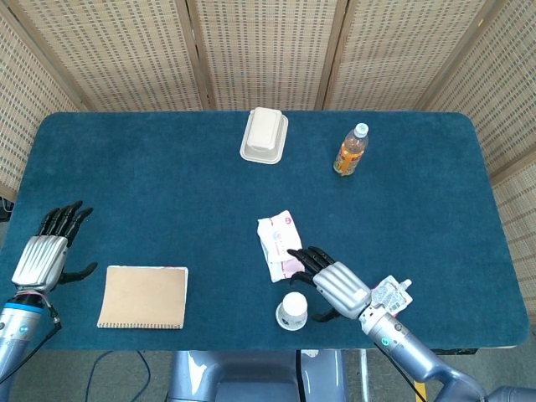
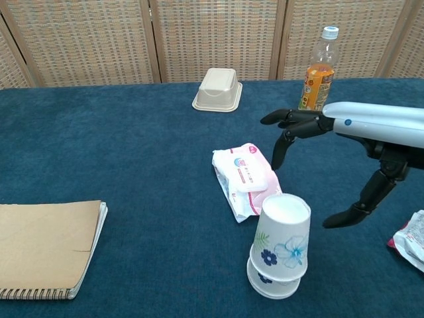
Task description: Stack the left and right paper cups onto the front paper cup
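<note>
Chest view: right hand (image 2: 344, 142) is hanging open, holding nothing, beside the stacked cups (image 2: 279, 247); lifting straight away should avoid tipping them.
</note>
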